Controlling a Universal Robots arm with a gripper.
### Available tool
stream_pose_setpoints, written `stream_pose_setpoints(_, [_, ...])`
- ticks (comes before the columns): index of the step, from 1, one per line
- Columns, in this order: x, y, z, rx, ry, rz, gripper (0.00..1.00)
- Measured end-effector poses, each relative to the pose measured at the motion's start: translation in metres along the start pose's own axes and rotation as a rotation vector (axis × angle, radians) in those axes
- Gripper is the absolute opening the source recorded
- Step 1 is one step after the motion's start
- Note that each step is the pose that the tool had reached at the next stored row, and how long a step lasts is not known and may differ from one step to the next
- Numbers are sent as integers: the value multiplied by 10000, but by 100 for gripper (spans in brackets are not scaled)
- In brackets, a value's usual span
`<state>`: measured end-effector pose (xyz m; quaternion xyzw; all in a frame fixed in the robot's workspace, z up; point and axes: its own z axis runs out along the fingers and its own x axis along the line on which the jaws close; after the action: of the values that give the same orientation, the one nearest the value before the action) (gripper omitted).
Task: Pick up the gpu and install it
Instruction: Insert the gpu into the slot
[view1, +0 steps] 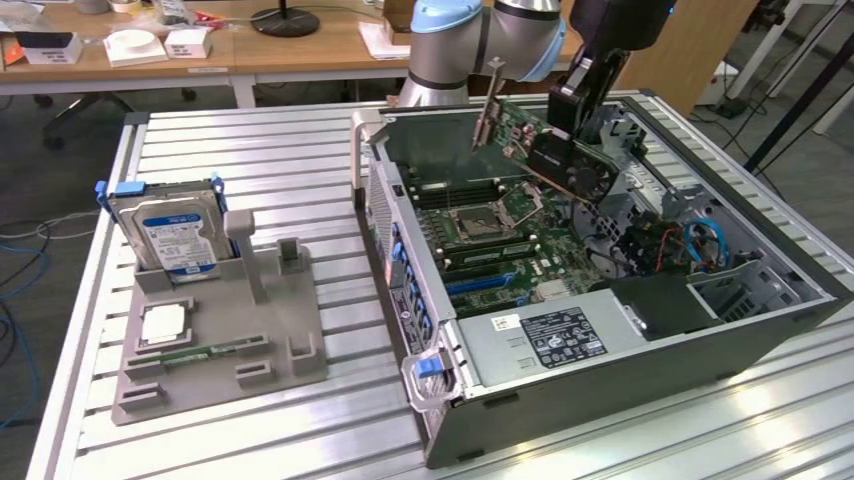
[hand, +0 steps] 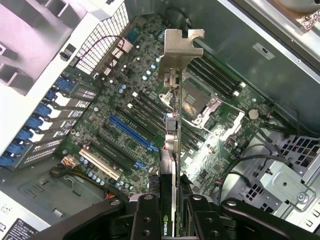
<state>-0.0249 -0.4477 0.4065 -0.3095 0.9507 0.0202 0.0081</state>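
The gripper (hand: 169, 212), closed on the gpu (hand: 172, 142), holds it above the motherboard (hand: 115, 100); pickup done, seating in a slot left.

My gripper (hand: 171, 207) is clamped on the gpu (hand: 171, 150), seen edge-on with its silver bracket (hand: 179, 50) farthest from me, held above the motherboard (hand: 115, 100) and its blue slot (hand: 131, 132).
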Motion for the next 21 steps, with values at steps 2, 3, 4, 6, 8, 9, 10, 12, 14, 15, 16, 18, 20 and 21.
stream_pose_setpoints(2, [0, 0, 0, -1, 2, -44, 26])
stream_pose_setpoints(3, [0, 0, 0, -1, 3, -65, 26])
stream_pose_setpoints(4, [0, 0, 0, -2, 4, -87, 26])
stream_pose_setpoints(6, [0, 0, 0, -3, 5, -131, 26])
stream_pose_setpoints(8, [0, 0, 0, -5, 7, -180, 26])
stream_pose_setpoints(9, [0, 0, 0, -5, 8, -203, 26])
stream_pose_setpoints(10, [0, 0, 0, -6, 8, -226, 26])
stream_pose_setpoints(12, [0, 0, 0, -7, 9, -271, 26])
stream_pose_setpoints(14, [0, 0, 0, -8, 11, -316, 26])
stream_pose_setpoints(15, [0, 0, 0, -9, 12, -336, 26])
stream_pose_setpoints(16, [0, 0, 0, -9, 13, -357, 26])
stream_pose_setpoints(18, [0, 0, 0, -10, 14, -397, 26])
stream_pose_setpoints(20, [0, 0, 0, -12, 16, -438, 26])
stream_pose_setpoints(21, [0, 0, 0, -12, 16, -457, 26])
